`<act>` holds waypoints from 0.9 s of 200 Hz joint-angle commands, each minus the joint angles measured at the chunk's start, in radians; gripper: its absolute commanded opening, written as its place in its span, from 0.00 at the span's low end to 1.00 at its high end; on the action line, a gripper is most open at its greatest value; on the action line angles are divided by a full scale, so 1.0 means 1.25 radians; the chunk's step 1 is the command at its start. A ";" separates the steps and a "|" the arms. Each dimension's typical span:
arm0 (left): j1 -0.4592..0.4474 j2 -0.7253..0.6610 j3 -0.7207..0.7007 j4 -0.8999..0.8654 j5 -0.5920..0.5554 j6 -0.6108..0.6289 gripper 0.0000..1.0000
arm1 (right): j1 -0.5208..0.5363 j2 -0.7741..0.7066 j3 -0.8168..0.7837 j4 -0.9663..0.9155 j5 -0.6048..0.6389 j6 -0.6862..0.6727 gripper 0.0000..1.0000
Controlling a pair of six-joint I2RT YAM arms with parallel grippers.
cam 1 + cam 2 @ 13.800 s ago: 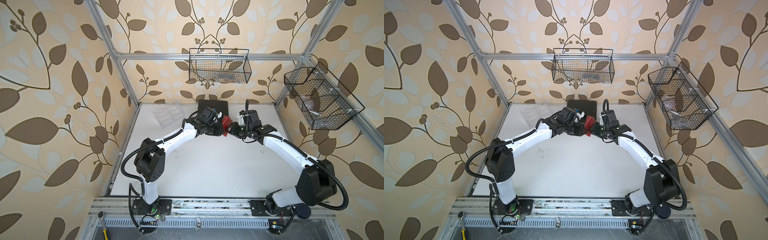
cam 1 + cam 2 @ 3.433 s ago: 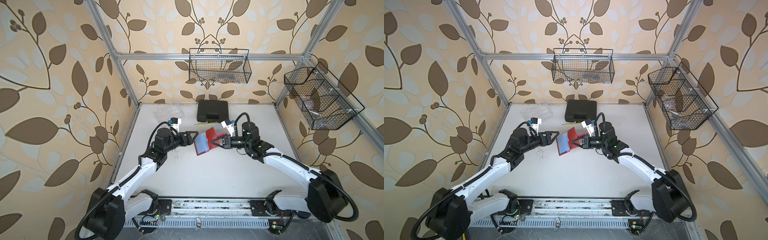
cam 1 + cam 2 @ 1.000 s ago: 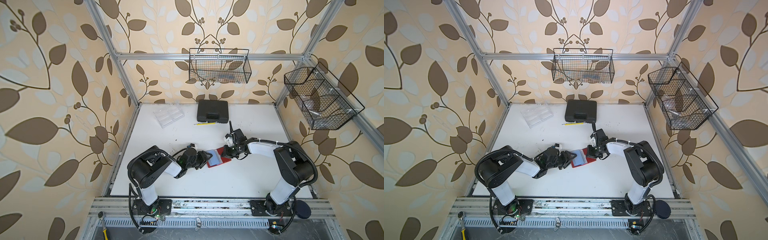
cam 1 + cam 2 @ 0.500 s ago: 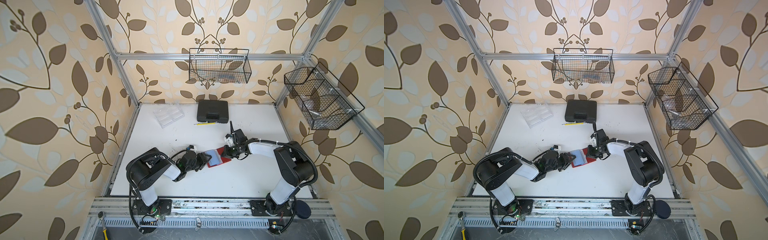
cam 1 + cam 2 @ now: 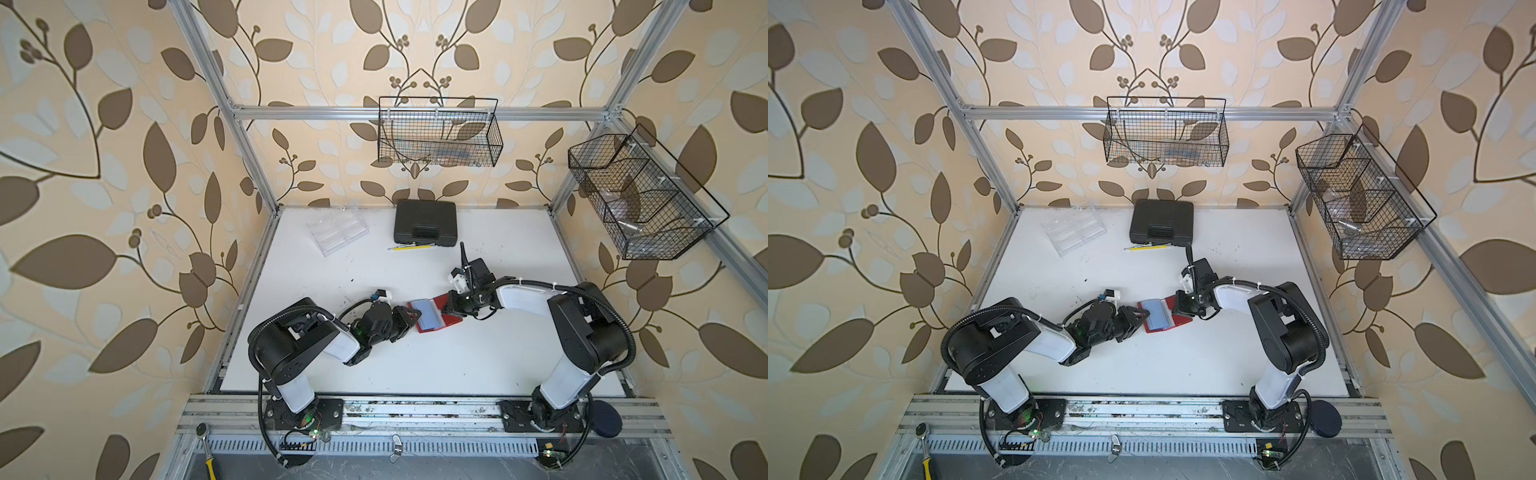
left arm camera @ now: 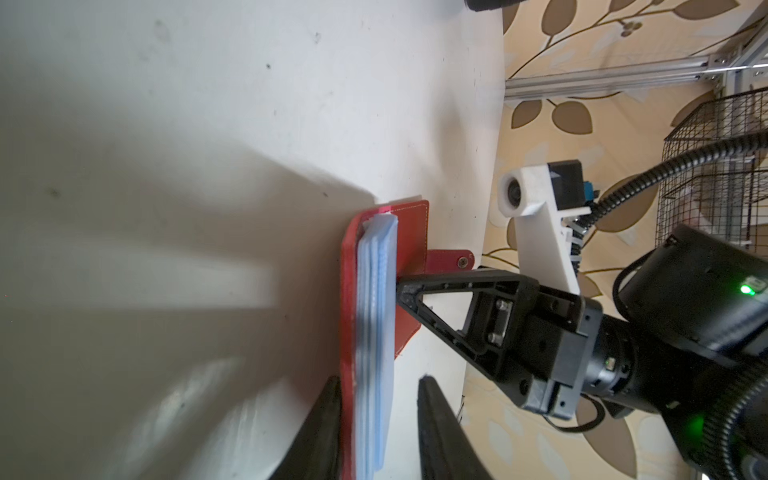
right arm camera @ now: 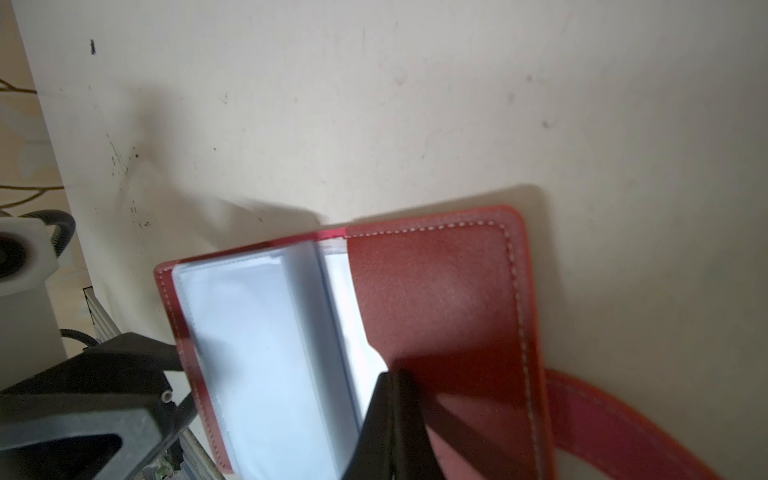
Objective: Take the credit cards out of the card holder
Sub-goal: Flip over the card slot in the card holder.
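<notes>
Wallet [image 5: 430, 316] is open, no cards out yet; right gripper [image 7: 391, 378], clenched empty, pins the cover [image 7: 436, 291]; left gripper [image 6: 378, 382] straddles the sleeves [image 6: 374, 311], jaws apart

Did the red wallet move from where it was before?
Yes. The red card holder has come forward, farther away from the black case at the back of the table.

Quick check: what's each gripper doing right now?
Left gripper: open, jaws straddling an edge of the card holder, not clamped.
Right gripper: shut, tip on the holder's open red cover.
</notes>
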 commanded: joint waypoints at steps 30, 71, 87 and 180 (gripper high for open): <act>-0.014 -0.020 -0.020 0.056 -0.023 -0.003 0.20 | -0.002 0.059 -0.053 -0.078 0.106 -0.005 0.00; -0.015 -0.014 -0.020 0.053 -0.019 -0.001 0.07 | -0.003 0.047 -0.055 -0.078 0.096 -0.006 0.00; -0.017 -0.011 -0.028 0.072 -0.026 -0.007 0.00 | -0.007 0.024 -0.057 -0.081 0.088 -0.001 0.02; -0.029 -0.037 0.022 -0.052 -0.012 0.030 0.00 | -0.010 -0.231 0.036 -0.216 0.089 -0.035 0.72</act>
